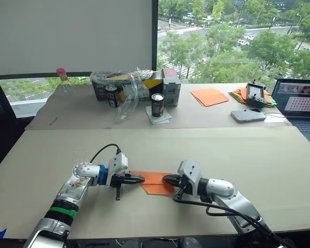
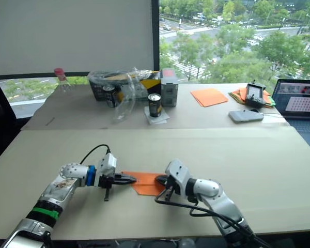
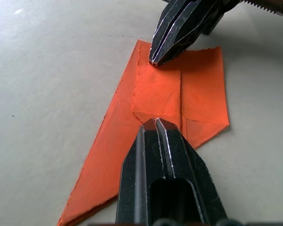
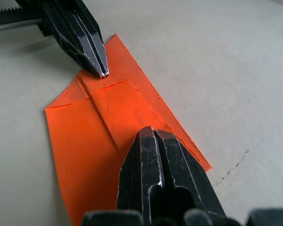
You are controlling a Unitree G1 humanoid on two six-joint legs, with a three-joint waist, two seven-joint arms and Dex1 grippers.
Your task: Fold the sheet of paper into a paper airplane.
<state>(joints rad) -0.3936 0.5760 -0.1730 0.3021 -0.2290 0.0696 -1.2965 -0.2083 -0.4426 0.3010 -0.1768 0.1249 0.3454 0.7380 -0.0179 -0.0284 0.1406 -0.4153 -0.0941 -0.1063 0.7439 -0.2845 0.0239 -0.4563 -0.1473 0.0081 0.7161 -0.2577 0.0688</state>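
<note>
Beige tabletop (image 1: pixel 206 150), head views: window with trees behind; along the far edge are sitting a plastic-wrapped box (image 1: pixel 132 85), two dark cans (image 1: pixel 157 105), a bottle with a pink cap (image 1: pixel 62 78), a smooth orange sheet (image 1: pixel 209 96), a multicoloured paper pile (image 1: pixel 250 95), a phone (image 1: pixel 248 115) and a laptop (image 1: pixel 302 98). Near the front edge, the sheet of paper (image 1: pixel 155 182), already partly folded, is lying flat between my two arms. I am bringing my left gripper (image 1: pixel 138 179) onto its left end and my right gripper (image 1: pixel 168 179) onto its right end, tips facing one another

Left wrist view: my left fingers (image 3: pixel 155 129) are pressed together, tips resting at the edge of a raised folded flap of the orange paper (image 3: pixel 179 94); I am pinching nothing. Opposite, my right gripper (image 3: pixel 155 61) is pressing its shut tips down on the far end of the same flap. Several creases are running lengthwise

Right wrist view: my right fingers (image 4: pixel 153 141) are likewise closed, lying on the orange paper (image 4: pixel 85 136); my left gripper (image 4: pixel 103 73) is touching down at the pointed end where the flaps meet

Step in hand, as I judge it: I am flattening and sharpening a crease, midway through the folding; no winged wedge yet. Next move, likely: I am needing to keep one tip pinning the paper while the other slides along the fold, gently, since thin paper may skid or tear
</note>
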